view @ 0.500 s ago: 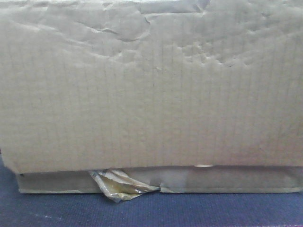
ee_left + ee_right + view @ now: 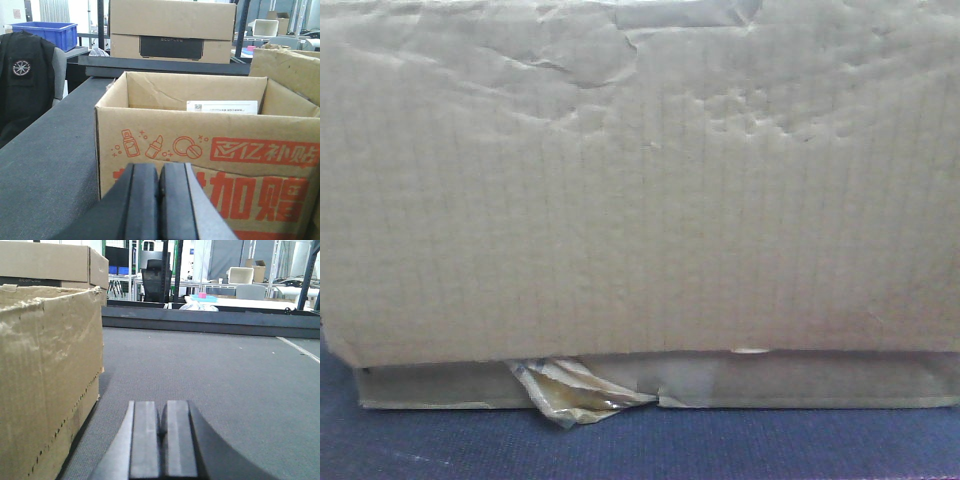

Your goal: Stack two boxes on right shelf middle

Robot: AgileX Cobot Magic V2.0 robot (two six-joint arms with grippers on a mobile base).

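Jaws on both arms are shut tight with nothing between them: the left gripper (image 2: 159,202) has its pads (image 2: 144,200) pressed together low over the grey table (image 2: 45,165), and the right gripper (image 2: 162,440) looks just the same. In the front view a tan box (image 2: 640,200) fills nearly everything, standing on a dark blue surface (image 2: 640,450) with a crumpled tape scrap (image 2: 575,395) poking out under its lower edge. Set against half a second ago, nothing has really shifted. The box wall, its creases and the scrap sit in the same places, so I'd say no lift has begun.

The right wrist view has the tan box (image 2: 47,370) close on its left, clear of the gripper, with bare table ahead. The left wrist looks straight at an open printed box (image 2: 200,150) with red lettering, just in front of the gripper. A tan wall (image 2: 285,70) shows past it on the right, and a closed box (image 2: 172,30) stands on a ledge behind. A blue bin (image 2: 42,31) and a jacket (image 2: 22,85) are off to the left. I can pick out the shelf from here. To my eye the stacking is all yet to do, and the jaws must open, or the arms press in from either side, before any box goes anywhere
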